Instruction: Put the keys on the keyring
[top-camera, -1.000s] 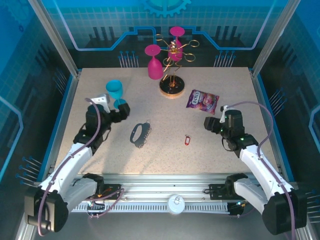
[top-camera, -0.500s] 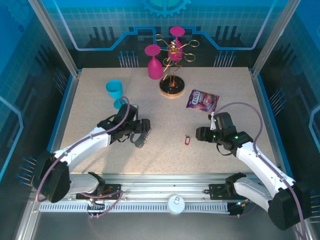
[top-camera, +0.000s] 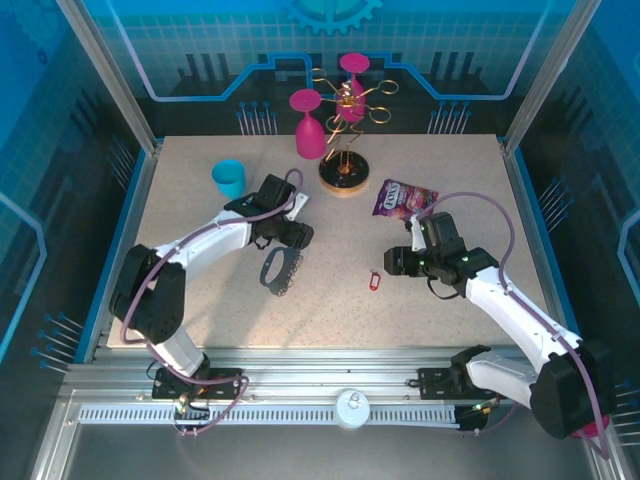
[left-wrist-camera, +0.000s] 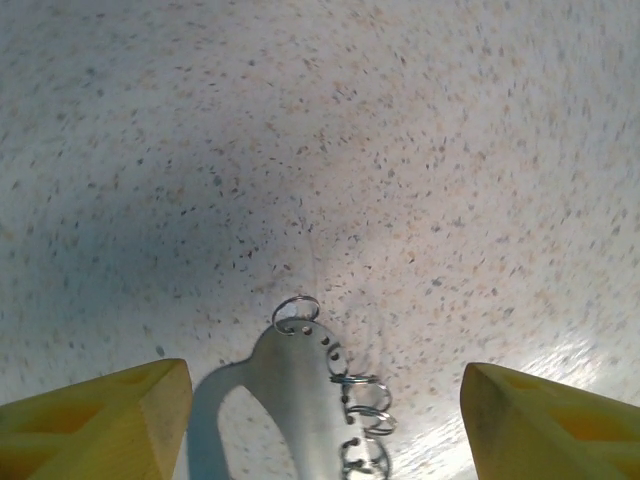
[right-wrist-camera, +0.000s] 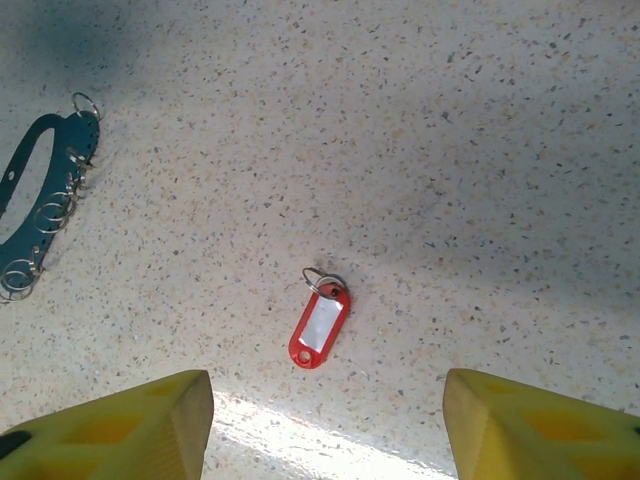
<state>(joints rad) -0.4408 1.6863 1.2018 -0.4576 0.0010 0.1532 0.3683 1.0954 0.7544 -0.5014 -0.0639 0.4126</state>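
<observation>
Our left pincer (left-wrist-camera: 325, 405) hangs released over the keyring (left-wrist-camera: 295, 385), its fingers straddling the loop's upper end. We judge it should drop lower and clamp the flat grey edge, clear of the rings. The keyring lies flat on the worktop (top-camera: 460, 170), a dark grey oval with small silver rings along one side. Further right, well apart from it, lie the keys (right-wrist-camera: 320, 326): a small red tag with a white label and a thin silver ring. Our right pincer (right-wrist-camera: 325, 415) hovers released above them and should centre on the tag before closing.

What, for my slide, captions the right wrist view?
Open right gripper framing a small red plastic key tag on speckled tabletop.
</observation>
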